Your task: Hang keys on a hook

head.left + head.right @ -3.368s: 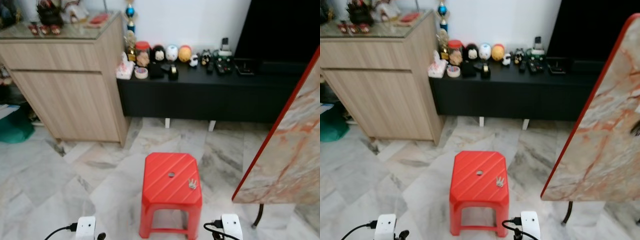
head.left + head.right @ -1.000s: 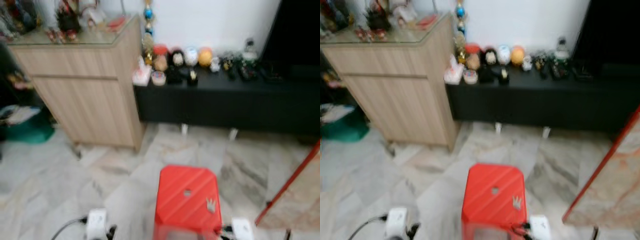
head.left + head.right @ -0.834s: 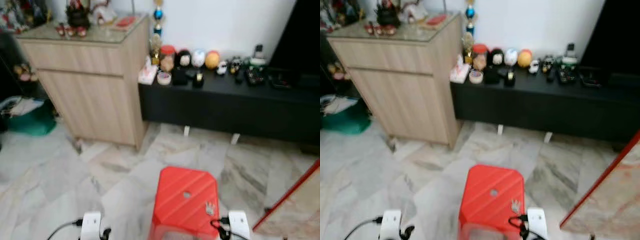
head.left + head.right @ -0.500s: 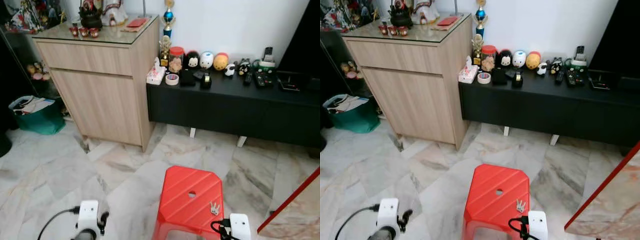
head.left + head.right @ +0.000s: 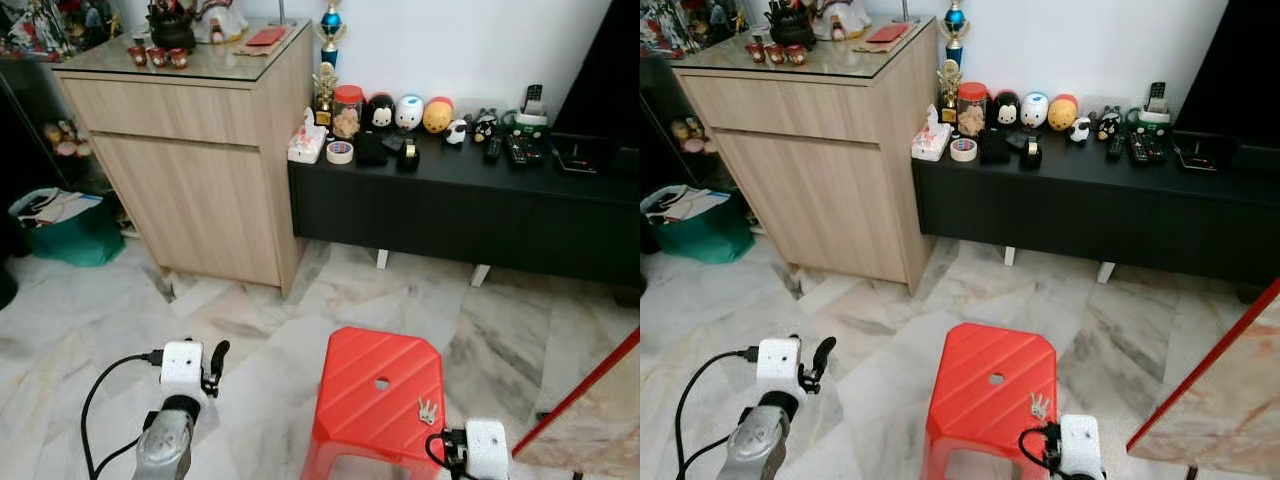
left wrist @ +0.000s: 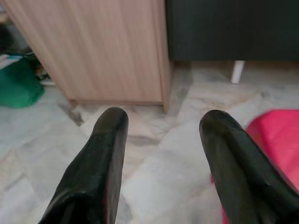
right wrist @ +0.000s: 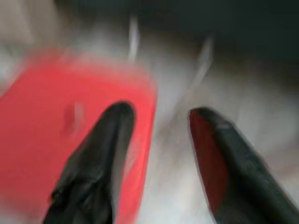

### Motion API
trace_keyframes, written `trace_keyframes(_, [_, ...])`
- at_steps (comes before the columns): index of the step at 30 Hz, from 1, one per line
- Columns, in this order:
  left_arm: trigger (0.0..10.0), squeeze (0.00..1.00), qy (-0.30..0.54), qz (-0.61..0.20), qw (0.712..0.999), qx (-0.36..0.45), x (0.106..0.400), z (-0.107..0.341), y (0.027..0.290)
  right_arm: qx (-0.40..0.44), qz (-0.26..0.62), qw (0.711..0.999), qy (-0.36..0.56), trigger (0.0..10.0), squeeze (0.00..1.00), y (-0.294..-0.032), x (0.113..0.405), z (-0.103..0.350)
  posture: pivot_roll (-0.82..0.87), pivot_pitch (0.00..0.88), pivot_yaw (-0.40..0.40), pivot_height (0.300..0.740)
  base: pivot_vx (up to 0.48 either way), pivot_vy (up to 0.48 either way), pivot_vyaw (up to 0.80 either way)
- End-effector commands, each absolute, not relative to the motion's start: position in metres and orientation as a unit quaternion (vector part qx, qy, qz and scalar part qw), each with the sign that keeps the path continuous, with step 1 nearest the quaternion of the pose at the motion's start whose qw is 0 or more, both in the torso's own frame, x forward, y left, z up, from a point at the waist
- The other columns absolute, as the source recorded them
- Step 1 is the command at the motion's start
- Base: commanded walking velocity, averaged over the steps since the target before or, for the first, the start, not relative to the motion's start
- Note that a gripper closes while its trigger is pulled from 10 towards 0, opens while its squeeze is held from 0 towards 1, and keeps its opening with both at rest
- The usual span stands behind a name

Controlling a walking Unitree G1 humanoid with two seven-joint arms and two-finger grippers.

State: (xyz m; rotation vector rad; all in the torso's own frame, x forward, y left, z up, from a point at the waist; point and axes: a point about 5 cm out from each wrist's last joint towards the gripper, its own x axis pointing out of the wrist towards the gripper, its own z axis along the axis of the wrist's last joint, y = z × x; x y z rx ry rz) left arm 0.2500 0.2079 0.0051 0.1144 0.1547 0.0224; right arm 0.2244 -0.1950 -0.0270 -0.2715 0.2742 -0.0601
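Silvery keys point(image 5: 427, 410) lay flat on the red plastic stool point(image 5: 370, 400), near its right front corner, just right of the hole in the seat. Nothing was touching them.

My right gripper point(image 7: 161, 140) hung low at the stool's right front edge, close to the keys; its fingers stood spread apart with nothing between them. The left gripper point(image 6: 163, 140) was raised over the marble floor point(image 5: 240, 330) to the left of the stool, fingers likewise parted and empty, pointed toward the wooden cabinet point(image 5: 190, 150) and the black low bench point(image 5: 460, 200).

Step in hand, as I judged it: reaching for the keys with the right arm. To do it well I would come down from above with the fingers straddling the bunch, close low against the seat so the thin metal does not slip out, and take the ring rather than a single blade. The smooth plastic would probably let the keys slide if nudged sideways.

Hard to make out: the right wrist view was smeared, so I could not find the keys in it or confirm alignment. I could pick out no hook among these views. There looked to be about three keys on the bunch. A marble-patterned panel with a red edge point(image 5: 600, 400) was cut off at the right.
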Motion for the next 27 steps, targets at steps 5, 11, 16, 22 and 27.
trace_keyframes(5, [10.0, 0.00, 0.043, 0.004, 0.997, 0.057, 0.247, 0.014, 0.207, -0.129, -0.008, 0.991, -0.032, 10.0, 0.00, -0.176, 0.248, 0.019, 0.00, 0.000, -0.008, 0.740, 0.000, 0.000, 0.00])
trace_keyframes(11, [10.0, 0.00, 0.021, 0.008, 0.998, 0.059, 0.250, 0.026, 0.209, -0.058, -0.044, 0.997, 0.014, 10.0, 0.00, -0.181, 0.261, 0.023, 0.01, 0.000, -0.012, 0.740, 0.000, 0.000, 0.00])
trace_keyframes(16, [10.0, 0.00, -0.005, 0.010, 0.998, 0.060, 0.253, 0.040, 0.210, -0.056, -0.064, 0.996, 0.001, 10.0, 0.00, -0.183, 0.258, 0.025, 0.01, 0.000, -0.016, 0.740, 0.000, 0.000, 0.00])
trace_keyframes(22, [10.0, 0.00, -0.009, 0.012, 0.999, 0.052, 0.257, 0.044, 0.207, -0.028, -0.075, 0.997, 0.008, 10.0, 0.00, -0.185, 0.259, 0.027, 0.01, 0.000, -0.012, 0.740, 0.000, 0.000, 0.00])
trace_keyframes(27, [10.0, 0.00, -0.008, 0.015, 0.999, 0.044, 0.256, 0.047, 0.207, -0.014, -0.086, 0.996, 0.002, 10.0, 0.00, -0.185, 0.264, 0.036, 0.01, 0.000, -0.012, 0.740, 0.000, 0.000, 0.00])
